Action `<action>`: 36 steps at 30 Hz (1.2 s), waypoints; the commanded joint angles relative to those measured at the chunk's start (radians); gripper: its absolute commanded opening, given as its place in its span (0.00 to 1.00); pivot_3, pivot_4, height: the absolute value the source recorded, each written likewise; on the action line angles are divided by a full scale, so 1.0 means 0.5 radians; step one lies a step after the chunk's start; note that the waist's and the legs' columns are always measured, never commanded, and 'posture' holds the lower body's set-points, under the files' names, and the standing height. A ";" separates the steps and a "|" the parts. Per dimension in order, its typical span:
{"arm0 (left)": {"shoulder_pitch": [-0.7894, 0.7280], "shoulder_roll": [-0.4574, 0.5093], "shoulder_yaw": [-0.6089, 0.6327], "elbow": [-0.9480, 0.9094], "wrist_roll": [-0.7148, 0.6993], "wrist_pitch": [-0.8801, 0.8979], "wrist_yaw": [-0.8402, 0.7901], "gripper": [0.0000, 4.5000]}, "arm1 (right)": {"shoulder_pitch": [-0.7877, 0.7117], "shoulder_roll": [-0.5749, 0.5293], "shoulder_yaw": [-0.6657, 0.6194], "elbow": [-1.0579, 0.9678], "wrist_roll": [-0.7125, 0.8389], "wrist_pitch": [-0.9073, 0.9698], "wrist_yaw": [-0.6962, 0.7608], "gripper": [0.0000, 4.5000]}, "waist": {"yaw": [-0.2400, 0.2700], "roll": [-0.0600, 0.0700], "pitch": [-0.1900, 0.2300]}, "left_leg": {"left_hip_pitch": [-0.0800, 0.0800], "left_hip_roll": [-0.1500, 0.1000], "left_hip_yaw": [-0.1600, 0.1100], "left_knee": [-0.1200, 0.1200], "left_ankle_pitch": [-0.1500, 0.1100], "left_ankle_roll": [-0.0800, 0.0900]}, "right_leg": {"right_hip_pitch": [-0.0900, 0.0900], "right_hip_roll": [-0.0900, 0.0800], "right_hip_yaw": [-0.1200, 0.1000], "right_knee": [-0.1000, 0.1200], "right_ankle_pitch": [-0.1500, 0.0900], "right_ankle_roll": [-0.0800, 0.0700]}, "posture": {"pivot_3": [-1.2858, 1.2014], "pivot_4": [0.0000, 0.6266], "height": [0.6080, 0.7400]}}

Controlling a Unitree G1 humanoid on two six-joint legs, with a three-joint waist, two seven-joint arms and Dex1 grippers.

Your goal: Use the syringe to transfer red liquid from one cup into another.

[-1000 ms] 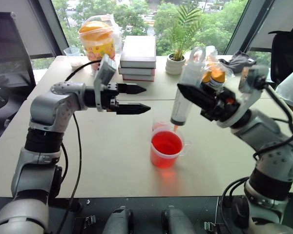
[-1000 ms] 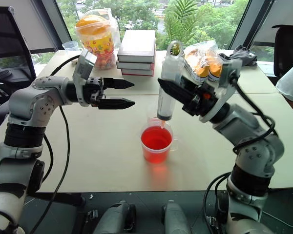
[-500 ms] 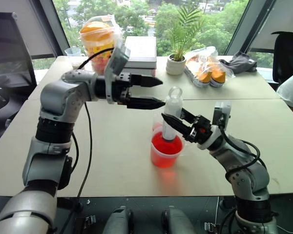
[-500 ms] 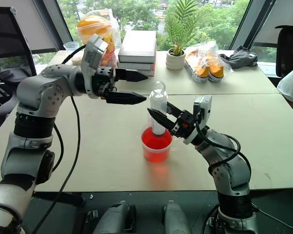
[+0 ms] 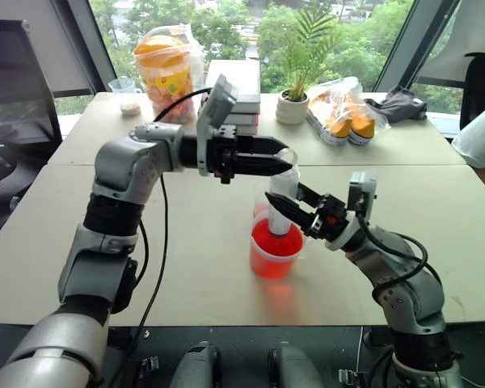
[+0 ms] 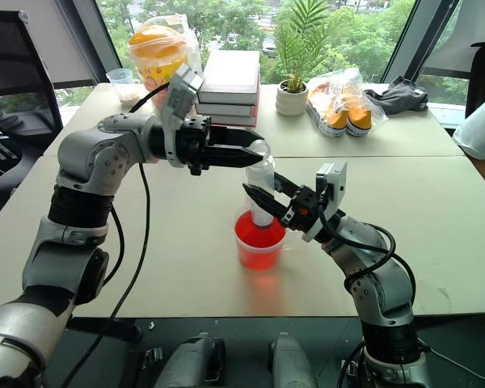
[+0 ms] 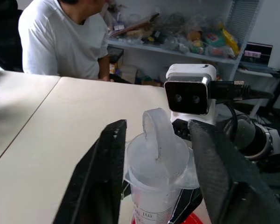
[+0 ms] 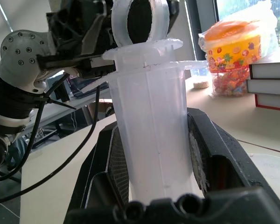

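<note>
syringe (image 5: 281, 206) upright in wide cup (image 5: 276, 250), slim cup (image 5: 260, 208) behind.

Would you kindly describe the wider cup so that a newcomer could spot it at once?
On the beige table, look below the two arms near its middle. There stands the wider cup, clear plastic holding red liquid; the syringe stands upright in it, which no other container has.

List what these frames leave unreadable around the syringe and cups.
- Large clear plastic syringe: its tip, head views, hidden inside the wide clear cup of red liquid.
- Slimmer pink-tinted cup: mostly hidden behind both.
- Left gripper: plunger-ring contact unclear, left wrist view.
</note>
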 commanded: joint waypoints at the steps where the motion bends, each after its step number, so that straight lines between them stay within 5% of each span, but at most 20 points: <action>1: -0.052 -0.002 0.024 -0.053 -0.017 -0.002 0.000 0.01 | -0.008 -0.025 -0.003 -0.079 0.011 -0.040 -0.005 0.31 | 0.000 0.000 0.000 | 0.000 0.000 0.000 0.000 0.000 0.000 | 0.000 0.000 0.000 0.000 0.000 0.000 | 0.52 0.24 1.00; 36: -0.447 0.052 0.179 0.406 0.069 -0.256 -0.069 0.01 | 0.045 -0.113 0.058 -0.111 0.162 0.070 0.011 0.31 | 0.001 0.000 0.000 | 0.000 0.000 0.000 0.000 0.000 0.000 | 0.000 0.000 0.000 -0.001 0.000 0.000 | 0.52 0.24 1.00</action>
